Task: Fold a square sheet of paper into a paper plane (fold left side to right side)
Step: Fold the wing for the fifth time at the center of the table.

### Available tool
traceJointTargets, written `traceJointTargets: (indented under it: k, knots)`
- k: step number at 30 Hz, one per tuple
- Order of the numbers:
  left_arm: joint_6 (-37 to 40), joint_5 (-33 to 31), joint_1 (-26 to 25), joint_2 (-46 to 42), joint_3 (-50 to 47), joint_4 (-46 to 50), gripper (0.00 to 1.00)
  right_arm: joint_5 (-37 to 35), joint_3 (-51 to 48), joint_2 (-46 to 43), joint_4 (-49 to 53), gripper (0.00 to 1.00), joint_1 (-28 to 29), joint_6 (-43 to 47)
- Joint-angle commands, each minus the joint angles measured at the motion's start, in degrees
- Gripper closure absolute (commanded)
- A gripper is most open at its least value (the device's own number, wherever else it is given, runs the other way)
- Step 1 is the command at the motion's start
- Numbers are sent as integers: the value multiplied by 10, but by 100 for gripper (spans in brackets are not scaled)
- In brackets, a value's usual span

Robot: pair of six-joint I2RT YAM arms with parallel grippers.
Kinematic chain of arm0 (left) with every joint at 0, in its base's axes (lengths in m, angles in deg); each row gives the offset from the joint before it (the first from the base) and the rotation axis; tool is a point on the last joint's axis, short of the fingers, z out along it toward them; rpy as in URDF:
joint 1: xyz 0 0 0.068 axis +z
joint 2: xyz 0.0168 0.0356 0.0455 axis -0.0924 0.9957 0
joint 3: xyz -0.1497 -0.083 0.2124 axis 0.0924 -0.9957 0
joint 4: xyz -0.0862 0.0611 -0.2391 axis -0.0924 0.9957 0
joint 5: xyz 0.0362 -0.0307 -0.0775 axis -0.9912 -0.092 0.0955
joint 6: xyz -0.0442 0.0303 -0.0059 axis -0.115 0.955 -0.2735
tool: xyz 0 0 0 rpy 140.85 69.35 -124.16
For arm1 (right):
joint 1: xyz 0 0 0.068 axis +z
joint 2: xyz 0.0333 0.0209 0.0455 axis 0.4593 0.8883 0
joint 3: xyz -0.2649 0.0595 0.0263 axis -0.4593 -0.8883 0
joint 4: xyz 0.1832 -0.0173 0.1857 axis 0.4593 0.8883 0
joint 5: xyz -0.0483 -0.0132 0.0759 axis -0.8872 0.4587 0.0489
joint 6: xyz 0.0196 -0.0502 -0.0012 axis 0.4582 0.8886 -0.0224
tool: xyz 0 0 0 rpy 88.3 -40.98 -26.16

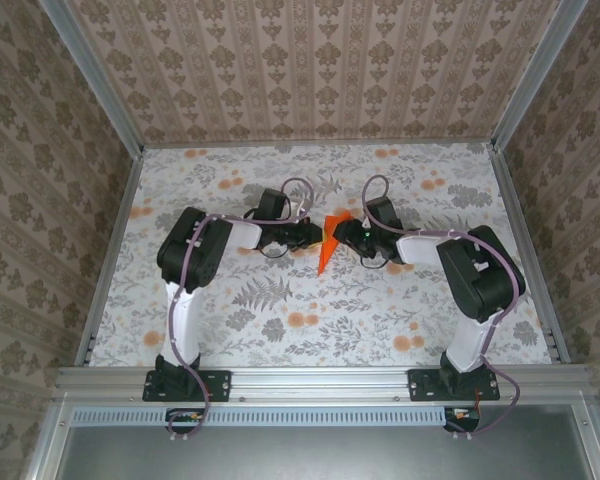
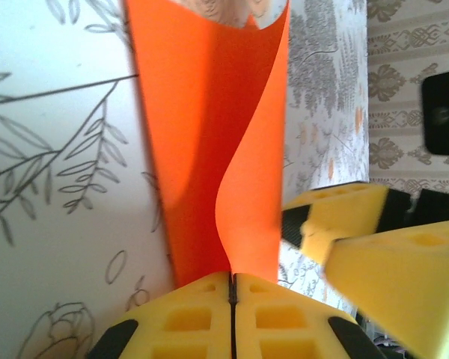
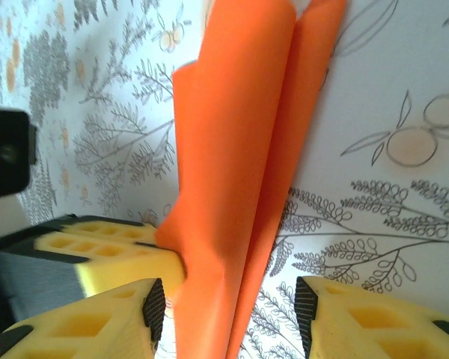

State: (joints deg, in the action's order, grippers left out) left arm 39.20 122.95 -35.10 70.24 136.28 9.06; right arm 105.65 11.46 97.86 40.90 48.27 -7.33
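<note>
The wallpapered walls (image 1: 310,60) close in the table (image 1: 280,310) at 9, 12 and 3 o'clock. A metal rail (image 1: 320,378) runs along the 6 o'clock edge. The flowered table top has lots of bare room all around the middle, most of it toward 12 and 6 o'clock. My two arms bend in toward the middle, the left arm (image 1: 185,270) from 9 o'clock and the right arm (image 1: 475,280) from 3 o'clock. They are the only big things close to the paper.

The folded orange paper (image 1: 330,245) is at the middle of the table, between my two grippers, with its sharp tip pointing to 6 o'clock. Up close it stands up off the table and curls (image 2: 209,149).

My left gripper (image 2: 233,295) is pressed together, pinching the paper's edge. My right gripper (image 3: 228,321) is spread wide, with one finger on each side of the paper (image 3: 239,164). I cannot tell if those fingers touch it. The two grippers are very near each other, so there is little room between them.
</note>
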Motion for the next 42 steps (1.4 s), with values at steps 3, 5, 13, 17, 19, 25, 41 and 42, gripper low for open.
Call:
traceJointTargets:
  k: [3, 5, 13, 17, 19, 25, 41, 42]
  knots:
    - [24, 11, 3, 6, 16, 14, 92, 20, 13, -7, -8, 45, -11, -5]
    - [24, 10, 3, 5, 16, 15, 92, 18, 27, 3, 2, 45, -11, -6]
    - [27, 9, 4, 6, 16, 13, 92, 11, 71, 44, 24, 42, -10, -15]
    - [26, 8, 4, 6, 14, 13, 92, 0, 78, 49, 34, 41, -10, -15]
    - [25, 8, 4, 6, 14, 12, 92, 3, 82, 54, 34, 41, -11, -14]
    - [25, 8, 4, 6, 14, 11, 92, 9, 94, 67, 37, 41, -11, -12]
    - [27, 10, 4, 3, 17, 13, 92, 3, 125, 94, 83, 41, -9, 2]
    - [30, 10, 4, 3, 18, 15, 92, 0, 128, 96, 93, 41, -9, 2]
